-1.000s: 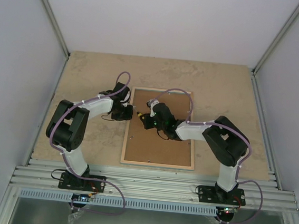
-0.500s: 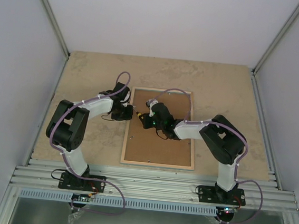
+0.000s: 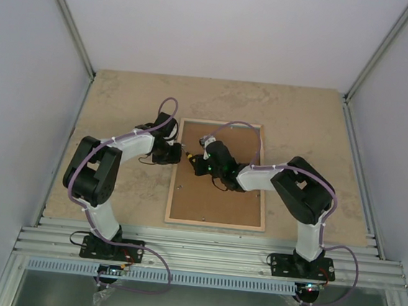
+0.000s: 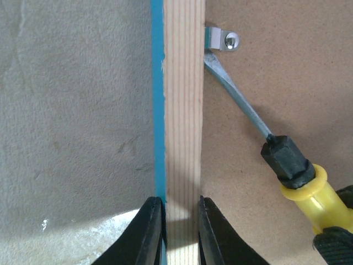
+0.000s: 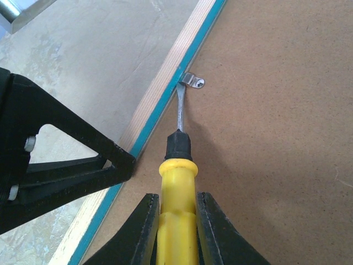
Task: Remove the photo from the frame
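The frame lies face down on the table, its brown fibreboard back facing up. The photo is hidden beneath that panel. My left gripper is shut on the frame's left rail, one finger on the turquoise outer edge and the other on the inner side. My right gripper is shut on a yellow-handled screwdriver. The screwdriver's blade tip touches a small metal clip screwed to the back panel beside the rail. In the top view both grippers meet at the frame's left edge.
The beige table is enclosed by white walls at left, right and back. Aluminium rails run along the near edge by the arm bases. Another small fastener sits lower on the panel's left side.
The right arm's elbow has edged slightly left. Both grippers, the screwdriver and the frame stay where they were.
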Controlling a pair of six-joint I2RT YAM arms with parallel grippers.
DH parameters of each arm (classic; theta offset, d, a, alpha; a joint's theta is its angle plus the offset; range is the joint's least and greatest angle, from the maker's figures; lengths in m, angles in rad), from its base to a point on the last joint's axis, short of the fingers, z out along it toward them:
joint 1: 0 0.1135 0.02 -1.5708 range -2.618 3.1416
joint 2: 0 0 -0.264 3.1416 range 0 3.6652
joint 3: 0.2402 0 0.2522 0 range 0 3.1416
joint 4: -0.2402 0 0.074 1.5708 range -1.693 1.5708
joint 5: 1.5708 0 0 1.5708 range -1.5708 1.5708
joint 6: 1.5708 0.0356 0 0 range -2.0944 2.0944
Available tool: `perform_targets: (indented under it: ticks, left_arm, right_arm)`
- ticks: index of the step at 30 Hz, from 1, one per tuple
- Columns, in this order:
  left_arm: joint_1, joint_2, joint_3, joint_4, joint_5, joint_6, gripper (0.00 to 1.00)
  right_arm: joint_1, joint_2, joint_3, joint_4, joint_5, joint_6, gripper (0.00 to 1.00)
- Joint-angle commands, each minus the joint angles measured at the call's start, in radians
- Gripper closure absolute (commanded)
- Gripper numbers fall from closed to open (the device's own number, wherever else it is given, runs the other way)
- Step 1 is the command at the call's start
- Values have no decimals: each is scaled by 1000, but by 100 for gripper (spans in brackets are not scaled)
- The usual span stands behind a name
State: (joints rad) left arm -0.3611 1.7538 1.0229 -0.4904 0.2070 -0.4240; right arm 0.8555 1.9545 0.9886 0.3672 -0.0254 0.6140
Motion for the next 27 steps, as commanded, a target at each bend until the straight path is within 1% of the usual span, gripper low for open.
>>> perform_targets:
  ticks: [1,15,24,27]
  left_arm:
    - [-7,23,-10,-4,88,-14,100]
    - [-7,24,-14,-4,96,-14,100]
    - [-7,24,-11,-8,79,-16,100]
    - [-7,26,-9,-12,71,-16,100]
  right_arm:
    - [-5,15,18,41,85,31,99]
    - [-27,-16,0,125,131,57,99]
    - [-59,-86,-57,184,82,32,100]
    - [-61,-101,-69,185,88,28,99]
